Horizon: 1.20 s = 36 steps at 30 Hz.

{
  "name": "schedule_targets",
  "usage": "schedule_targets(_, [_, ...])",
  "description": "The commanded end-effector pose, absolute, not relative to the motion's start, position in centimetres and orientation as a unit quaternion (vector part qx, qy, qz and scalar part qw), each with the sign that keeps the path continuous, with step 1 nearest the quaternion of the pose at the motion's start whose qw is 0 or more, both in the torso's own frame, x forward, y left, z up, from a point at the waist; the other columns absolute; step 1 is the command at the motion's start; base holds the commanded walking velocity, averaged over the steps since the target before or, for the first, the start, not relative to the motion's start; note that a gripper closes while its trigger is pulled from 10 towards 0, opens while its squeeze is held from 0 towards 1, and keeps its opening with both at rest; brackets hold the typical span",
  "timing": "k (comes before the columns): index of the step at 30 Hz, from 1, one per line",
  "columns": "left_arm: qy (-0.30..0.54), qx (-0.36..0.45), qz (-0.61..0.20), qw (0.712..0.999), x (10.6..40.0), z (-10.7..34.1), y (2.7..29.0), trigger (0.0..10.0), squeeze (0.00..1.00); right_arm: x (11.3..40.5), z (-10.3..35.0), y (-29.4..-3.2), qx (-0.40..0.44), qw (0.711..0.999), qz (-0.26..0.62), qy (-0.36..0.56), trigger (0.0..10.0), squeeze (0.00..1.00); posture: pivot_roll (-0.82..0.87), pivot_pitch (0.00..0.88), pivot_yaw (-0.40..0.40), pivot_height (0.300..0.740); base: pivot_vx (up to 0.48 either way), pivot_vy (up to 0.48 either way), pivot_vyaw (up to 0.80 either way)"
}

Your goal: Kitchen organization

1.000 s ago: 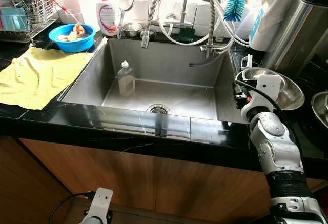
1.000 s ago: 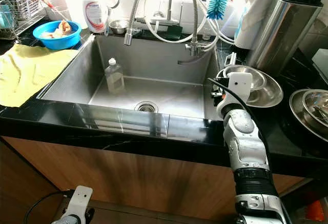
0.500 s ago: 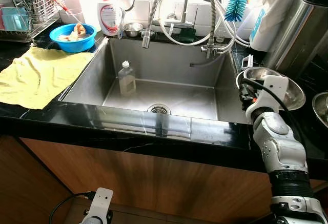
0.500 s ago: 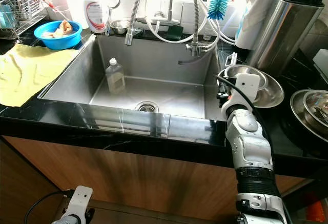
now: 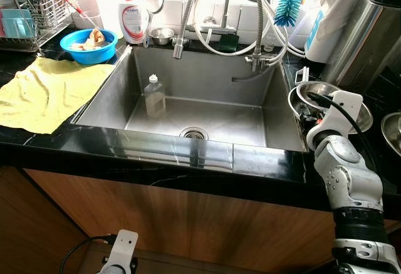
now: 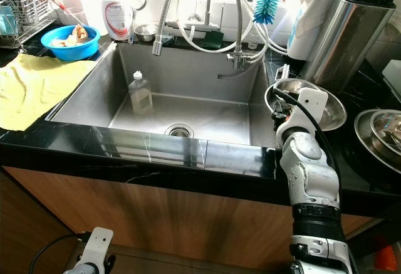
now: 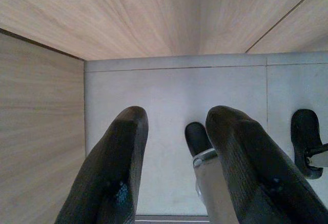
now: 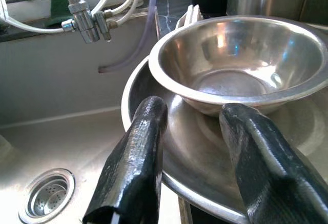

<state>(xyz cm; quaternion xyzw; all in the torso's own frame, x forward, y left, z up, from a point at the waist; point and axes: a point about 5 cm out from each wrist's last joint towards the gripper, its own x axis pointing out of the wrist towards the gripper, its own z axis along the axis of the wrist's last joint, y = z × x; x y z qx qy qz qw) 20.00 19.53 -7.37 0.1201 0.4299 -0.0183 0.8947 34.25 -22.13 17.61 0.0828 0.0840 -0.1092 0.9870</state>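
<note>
The right gripper (image 8: 192, 155) has its two black fingers spread apart, nothing between them. It hovers just above the near rim of a wide steel plate (image 8: 154, 162), pointing at the small steel bowl (image 8: 241, 62) that sits nested in it. One finger lies toward the sink side of the plate's rim, the other over the plate's inside, which reads as lining up to pinch that rim or the bowl's wall; which of the two it means to take cannot be told. The plate and bowl stand on the black worktop (image 5: 188, 155) at the sink's right edge, the plate's rim slightly overhanging the basin, a likely spot for washed ware waiting to be put away.

The sink (image 5: 207, 120) itself holds a clear bottle (image 5: 154, 96), upright near its left wall, with the drain (image 5: 193, 133) bare beside it. At the worktop's far left corner are a blue bowl (image 5: 88, 44) and a dish rack (image 5: 31, 10); a yellow cloth (image 5: 47, 92) is spread along the left edge, presumably for draining.

The left gripper (image 7: 174, 157) hangs idle below the counter, fingers parted, pointed at the floor.
</note>
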Motion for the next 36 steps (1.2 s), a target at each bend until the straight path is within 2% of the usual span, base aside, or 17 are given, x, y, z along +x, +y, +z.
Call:
schedule_targets(1, [0.439, 0.122, -0.018, 0.89, 19.7, -7.5, 19.7, 10.0, 0.0, 34.3, 18.7, -22.3, 0.093, 0.986, -0.116, 0.071, 10.0, 0.0, -0.13, 0.0, -0.045, 0.74, 0.0, 0.0, 0.0])
schedule_targets(7, [0.439, 0.121, -0.017, 0.89, 19.7, -7.5, 19.8, 10.0, 0.0, 34.0, 19.3, -22.3, 0.103, 0.984, -0.13, 0.065, 10.0, 0.0, -0.13, 0.0, -0.047, 0.74, 0.0, 0.0, 0.0])
schedule_targets(15, [0.439, 0.122, -0.017, 0.89, 19.7, -7.5, 19.8, 10.0, 0.0, 33.8, 21.9, -22.9, 0.163, 0.969, -0.183, -0.019, 10.0, 0.0, -0.13, 0.0, -0.045, 0.74, 0.0, 0.0, 0.0])
schedule_targets(20, [0.439, 0.123, -0.019, 0.89, 19.7, -7.5, 19.8, 10.0, 0.0, 34.2, 21.2, -24.3, 0.195, 0.955, -0.223, 0.0, 10.0, 0.0, -0.13, 0.0, -0.043, 0.74, 0.0, 0.0, 0.0])
schedule_targets(32, [0.439, 0.123, -0.019, 0.89, 19.7, -7.5, 19.8, 10.0, 0.0, 35.5, 20.3, -24.8, 0.257, 0.937, -0.236, 0.026, 10.0, 0.0, -0.13, 0.0, -0.042, 0.74, 0.0, 0.0, 0.0])
schedule_targets(33, [0.439, 0.123, -0.02, 0.89, 19.7, -7.5, 19.7, 10.0, 0.0, 35.8, 20.1, -24.9, 0.265, 0.935, -0.235, 0.029, 10.0, 0.09, -0.13, 0.0, -0.043, 0.74, 0.0, 0.0, 0.0])
schedule_targets(34, [0.439, 0.123, -0.02, 0.89, 19.7, -7.5, 19.7, 10.0, 0.0, 35.8, 20.1, -24.9, 0.268, 0.934, -0.235, 0.03, 10.0, 0.23, -0.13, 0.0, -0.043, 0.74, 0.0, 0.0, 0.0])
schedule_targets(35, [0.439, 0.123, -0.02, 0.89, 19.7, -7.5, 19.7, 10.0, 0.0, 35.9, 20.1, -24.9, 0.271, 0.934, -0.233, 0.031, 10.0, 0.6, -0.12, 0.0, -0.044, 0.74, 0.0, 0.0, 0.0])
schedule_targets(36, [0.439, 0.123, -0.02, 0.89, 19.7, -7.5, 19.7, 10.0, 0.0, 36.0, 20.1, -24.9, 0.272, 0.934, -0.231, 0.031, 10.0, 0.6, -0.12, 0.0, -0.044, 0.74, 0.0, 0.0, 0.0])
